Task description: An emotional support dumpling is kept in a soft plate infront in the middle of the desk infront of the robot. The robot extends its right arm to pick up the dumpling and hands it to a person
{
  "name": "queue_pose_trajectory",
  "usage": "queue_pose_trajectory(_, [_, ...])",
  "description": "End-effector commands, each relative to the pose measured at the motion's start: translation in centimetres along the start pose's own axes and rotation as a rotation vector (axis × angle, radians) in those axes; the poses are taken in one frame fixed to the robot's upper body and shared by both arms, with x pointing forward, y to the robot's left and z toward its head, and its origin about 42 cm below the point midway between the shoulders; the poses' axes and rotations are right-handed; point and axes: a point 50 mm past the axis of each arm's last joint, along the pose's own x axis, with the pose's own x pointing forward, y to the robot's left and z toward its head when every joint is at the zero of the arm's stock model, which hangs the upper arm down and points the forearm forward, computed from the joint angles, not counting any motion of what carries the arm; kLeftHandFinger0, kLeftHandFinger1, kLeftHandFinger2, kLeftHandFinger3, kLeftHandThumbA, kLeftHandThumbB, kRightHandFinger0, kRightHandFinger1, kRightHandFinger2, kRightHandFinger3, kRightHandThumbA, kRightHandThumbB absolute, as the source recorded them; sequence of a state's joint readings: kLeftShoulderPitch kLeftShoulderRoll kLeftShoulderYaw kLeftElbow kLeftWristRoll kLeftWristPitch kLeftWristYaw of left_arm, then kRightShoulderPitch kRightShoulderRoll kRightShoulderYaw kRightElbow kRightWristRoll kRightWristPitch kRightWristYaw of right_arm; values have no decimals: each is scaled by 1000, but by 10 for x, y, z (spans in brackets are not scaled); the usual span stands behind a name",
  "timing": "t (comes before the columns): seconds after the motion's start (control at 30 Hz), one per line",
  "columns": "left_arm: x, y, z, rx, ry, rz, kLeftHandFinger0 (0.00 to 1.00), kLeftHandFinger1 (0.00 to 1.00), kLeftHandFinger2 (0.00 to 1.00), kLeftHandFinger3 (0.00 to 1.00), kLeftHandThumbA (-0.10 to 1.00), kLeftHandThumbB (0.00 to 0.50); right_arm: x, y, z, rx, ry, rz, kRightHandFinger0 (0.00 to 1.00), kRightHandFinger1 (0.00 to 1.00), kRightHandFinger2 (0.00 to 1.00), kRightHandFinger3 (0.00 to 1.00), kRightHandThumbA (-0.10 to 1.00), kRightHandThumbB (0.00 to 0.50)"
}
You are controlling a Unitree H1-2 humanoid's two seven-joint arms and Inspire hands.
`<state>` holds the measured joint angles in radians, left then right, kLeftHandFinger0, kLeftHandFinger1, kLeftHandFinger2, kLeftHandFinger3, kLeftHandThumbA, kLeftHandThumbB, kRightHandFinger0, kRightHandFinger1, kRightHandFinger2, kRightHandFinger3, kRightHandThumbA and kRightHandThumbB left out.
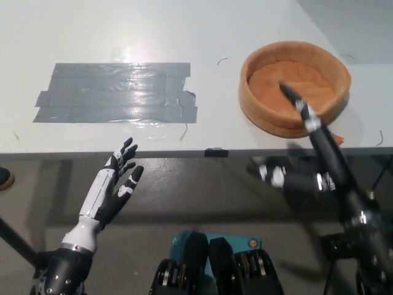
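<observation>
The soft orange plate (247, 91) sits at the right of the white desk, and its inside is bare; no dumpling shows anywhere. My black right hand (319, 167) hangs in front of the desk's near edge, nearer me than the plate. It is blurred, with fingers spread apart and nothing in it. One fingertip reaches up over the plate's near rim. My white left hand (112, 192) rests open at the lower left, below the desk edge. The tip of a person's shoe is in view at the left edge.
A wide patch of grey tape (116, 92) covers the left middle of the desk (209, 37). A small dark clip (215, 152) sits on the desk's front edge. A grey shadow lies on the desk's far right part.
</observation>
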<state>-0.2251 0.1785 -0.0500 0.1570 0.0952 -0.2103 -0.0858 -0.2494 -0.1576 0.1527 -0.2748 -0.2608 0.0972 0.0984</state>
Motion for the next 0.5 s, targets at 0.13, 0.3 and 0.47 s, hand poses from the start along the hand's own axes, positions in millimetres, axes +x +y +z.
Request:
queue_pose_trajectory(0.13, [-2,1,5,1,-53,-21,971,1000,1000,1000,815,251,-17,5,-30,67,-22,-49,1000,1000,1000,1000,995,240])
queue_pose_trajectory(0.3, [-11,-3,0,-8,-34,-20,966,1000,1000,1000,818,256,-29,12,-57,75,50,-40,1000,1000,1000,1000,953,230])
queue_pose_trajectory(0.47, [-23,-6,-3,-22,-14,-23,961,1000,1000,1000,796,259,-46,18,-79,98,127,-26,1000,1000,1000,1000,985,261])
